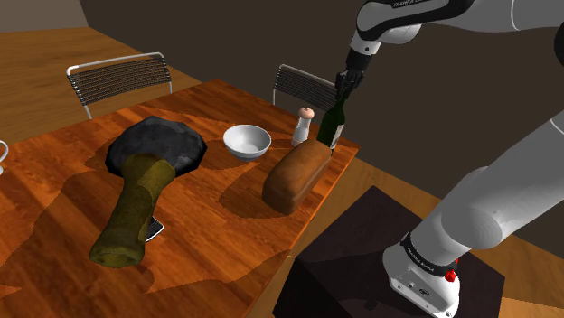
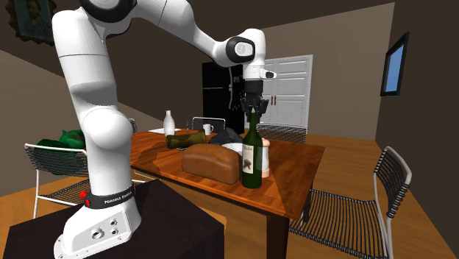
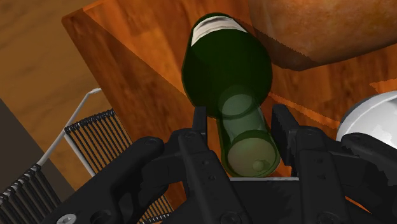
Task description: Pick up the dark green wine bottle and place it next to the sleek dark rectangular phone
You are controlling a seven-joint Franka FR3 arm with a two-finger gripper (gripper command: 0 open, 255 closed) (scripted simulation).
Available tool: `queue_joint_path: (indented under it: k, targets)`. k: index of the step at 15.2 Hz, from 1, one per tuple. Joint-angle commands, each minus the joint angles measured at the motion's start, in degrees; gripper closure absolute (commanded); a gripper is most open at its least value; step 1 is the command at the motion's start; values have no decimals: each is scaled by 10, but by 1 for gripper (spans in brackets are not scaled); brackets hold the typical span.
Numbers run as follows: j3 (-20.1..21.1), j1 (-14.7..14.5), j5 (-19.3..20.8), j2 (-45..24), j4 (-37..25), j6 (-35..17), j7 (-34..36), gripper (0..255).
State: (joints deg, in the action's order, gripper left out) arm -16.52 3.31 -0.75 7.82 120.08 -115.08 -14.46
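A dark green wine bottle with a pale label stands upright at the corner of the wooden table, nearest the stand. My black gripper is right above it, pointing down, with the bottle's neck between its fingers. The fingers stand apart on either side of the neck, with thin gaps showing, so the neck is not clasped. The dark phone lies flat near the table's middle, partly under an olive stalk.
A brown bread loaf lies just beside the bottle, with a shaker and a white bowl behind it. A big dark-capped, olive-stemmed object lies across the table's middle. Wire chairs stand around the table.
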Motion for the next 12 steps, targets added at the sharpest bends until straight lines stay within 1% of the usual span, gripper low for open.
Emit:
queue_joint_path:
  k: [1, 4, 12]
  targets:
    - [0, 0, 0, 0, 0, 0, 0, 255]
    - [0, 0, 0, 0, 0, 0, 0, 255]
    - [2, -1, 3, 10, -52, 61, 5, 255]
